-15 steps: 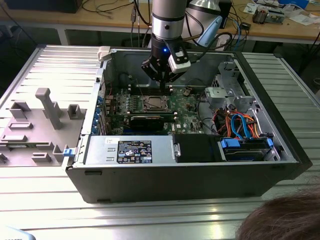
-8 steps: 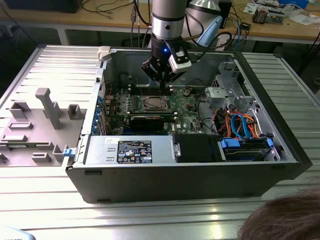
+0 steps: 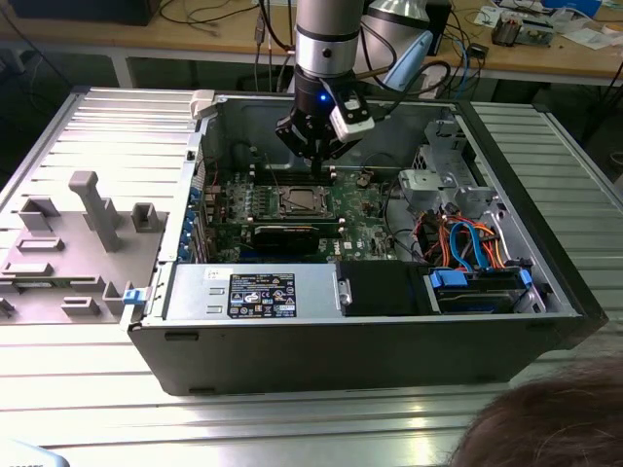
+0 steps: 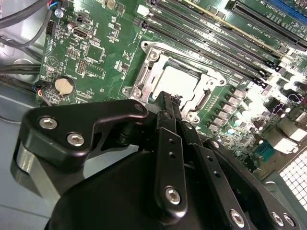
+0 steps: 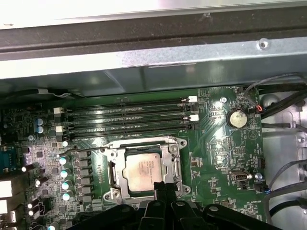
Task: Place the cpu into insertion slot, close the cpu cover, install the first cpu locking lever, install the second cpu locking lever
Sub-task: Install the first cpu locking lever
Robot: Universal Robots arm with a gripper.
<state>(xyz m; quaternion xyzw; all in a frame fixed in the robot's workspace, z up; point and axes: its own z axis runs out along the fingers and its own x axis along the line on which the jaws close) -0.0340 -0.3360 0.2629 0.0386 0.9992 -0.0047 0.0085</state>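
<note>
The cpu (image 5: pixel 143 171) lies flat in its socket on the green motherboard (image 5: pixel 218 143), with its dull silver top facing up. Around it sits the silver cpu cover (image 5: pixel 144 143), lying down on the socket with the chip showing through its square opening. My gripper (image 5: pixel 163 188) hovers just beside the socket's edge, fingers together and holding nothing. In the second wrist view the black fingertips (image 4: pixel 165 103) end at the rim of the cpu cover (image 4: pixel 154 51), next to the cpu (image 4: pixel 181 82). In the exterior view the gripper (image 3: pixel 317 163) hangs above the cpu (image 3: pixel 300 201) inside the open case.
Memory slots (image 5: pixel 129 117) run beside the socket, and a coin battery (image 5: pixel 236 118) sits nearby. Cables (image 3: pixel 465 243) and a drive cage (image 3: pixel 443 180) fill the case's right side in the exterior view. Grey fixtures (image 3: pixel 92 209) stand on the table at its left. A person's hair (image 3: pixel 545 428) shows at the lower right.
</note>
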